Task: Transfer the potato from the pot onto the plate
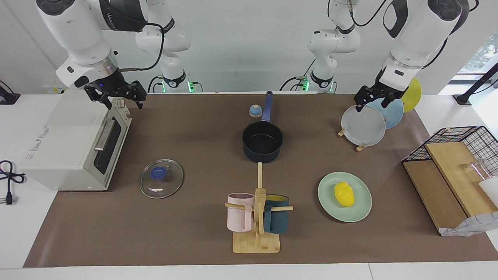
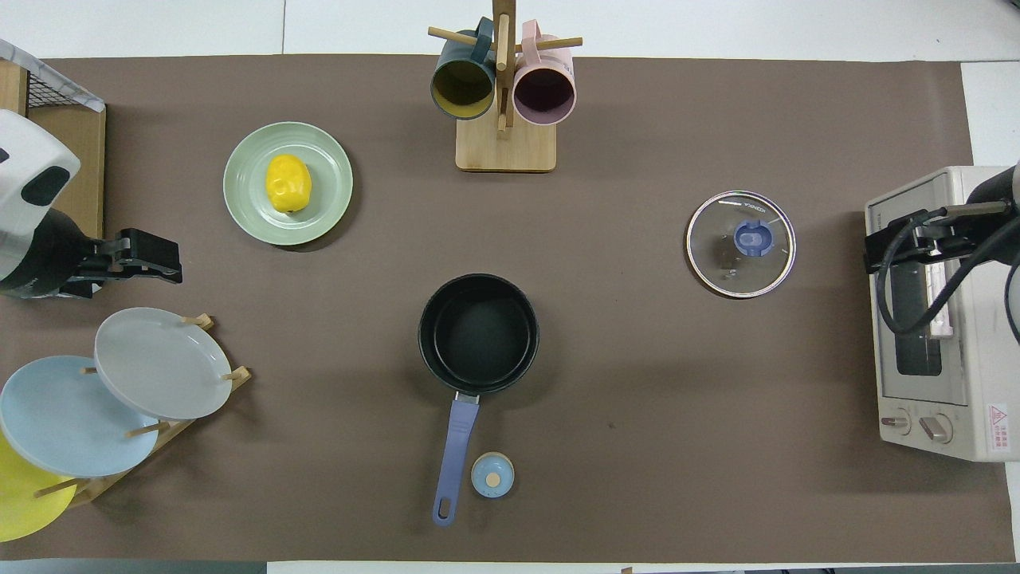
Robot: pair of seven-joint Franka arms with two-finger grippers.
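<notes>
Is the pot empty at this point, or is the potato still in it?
Empty: the pot shows only its bare black inside, and the potato lies on the plate.

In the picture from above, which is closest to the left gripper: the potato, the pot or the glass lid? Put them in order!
From the left gripper, which is up over the mat beside the plate rack:
1. The potato, on the green plate toward the left arm's end.
2. The pot, empty, mid-table.
3. The glass lid, toward the right arm's end, near the toaster oven.
</notes>
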